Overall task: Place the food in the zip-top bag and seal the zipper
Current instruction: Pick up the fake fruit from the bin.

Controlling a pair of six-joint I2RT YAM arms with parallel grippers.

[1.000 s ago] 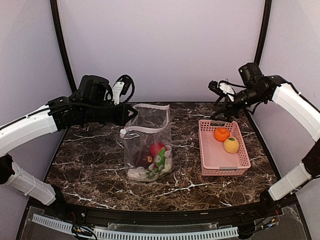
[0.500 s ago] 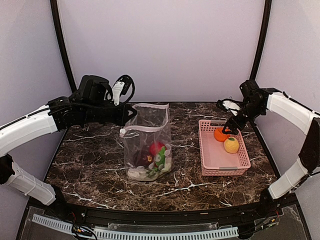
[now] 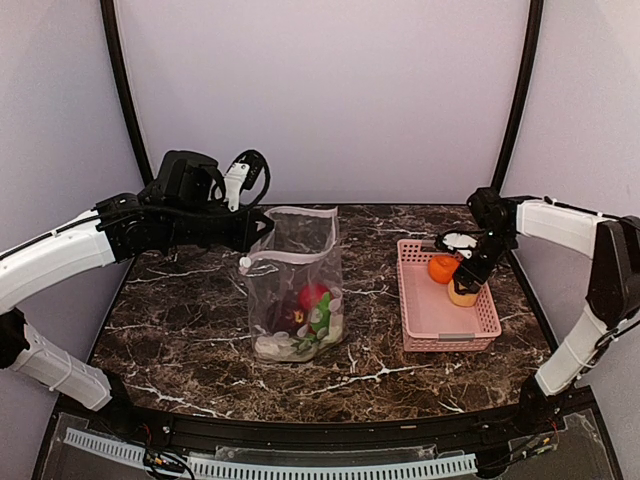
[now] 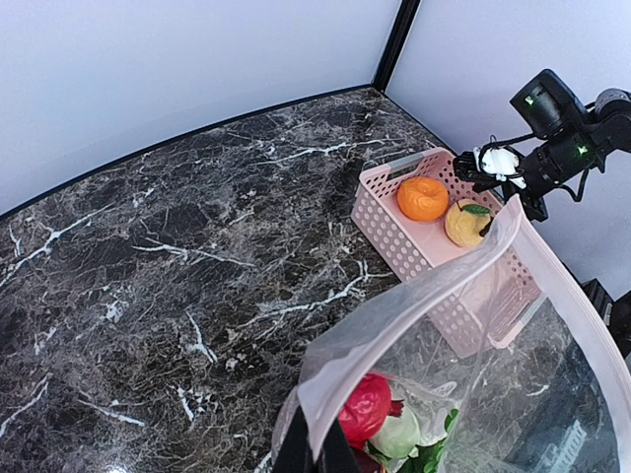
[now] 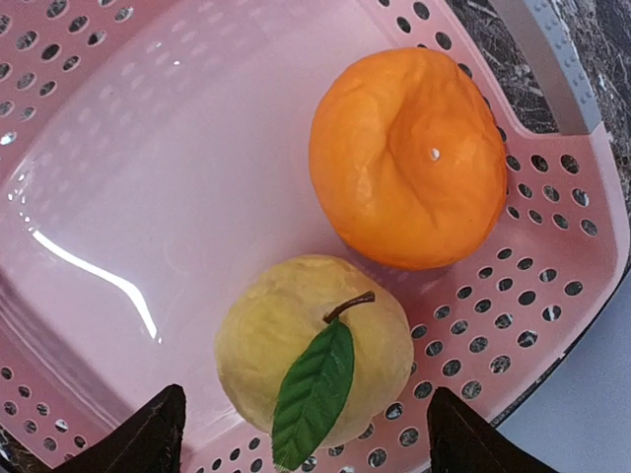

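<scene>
- The zip-top bag (image 3: 295, 250) stands unmoved at mid-table, red ball (image 3: 313, 297) and other food (image 3: 322, 320) inside.
- Right gripper (image 5: 311, 434) has dropped into the pink basket (image 5: 148, 197), fingers spread astride the yellow fruit (image 5: 296, 325), beside the orange (image 5: 407, 158).
- Left gripper (image 3: 258, 238) still pinches the zipper (image 4: 394, 325) at the bag's mouth.

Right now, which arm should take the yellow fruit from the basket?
Right. Its open jaws hover over the yellow fruit in the pink basket; the left jaws pinch the bag rim, holding it open.
</scene>
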